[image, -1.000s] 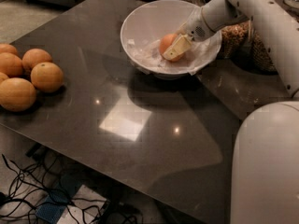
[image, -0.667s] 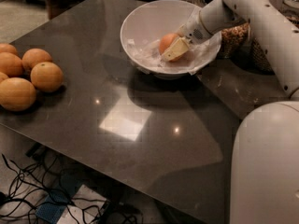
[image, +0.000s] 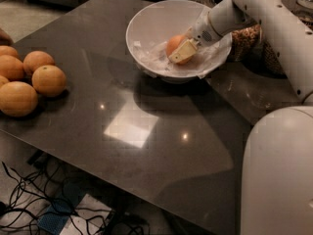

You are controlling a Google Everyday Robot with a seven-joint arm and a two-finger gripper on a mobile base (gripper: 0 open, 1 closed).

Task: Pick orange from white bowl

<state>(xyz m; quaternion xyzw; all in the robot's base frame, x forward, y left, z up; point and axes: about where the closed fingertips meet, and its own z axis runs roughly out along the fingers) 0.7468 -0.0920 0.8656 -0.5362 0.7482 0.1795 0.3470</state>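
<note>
Tool [image: 178, 51] inside the white bowl [image: 149, 23], fingers tight around the orange [image: 173, 43], one pale finger across its front

Dark grey glossy flat-topped table [image: 146, 151], corner pointing away from camera; wide round white bowl [image: 151, 26] sits directly on it near the far right side, casting a shadow forward; cluster of several pale yellow-orange round oranges [image: 49, 80] lies loose at the left edge, touching one another, well apart from the bowl; glass jar of brown nuts [image: 244, 37] stands just beside the bowl on its right, partly hidden by the arm; gripper [image: 182, 53] is down inside the bowl, off the tabletop.
</note>
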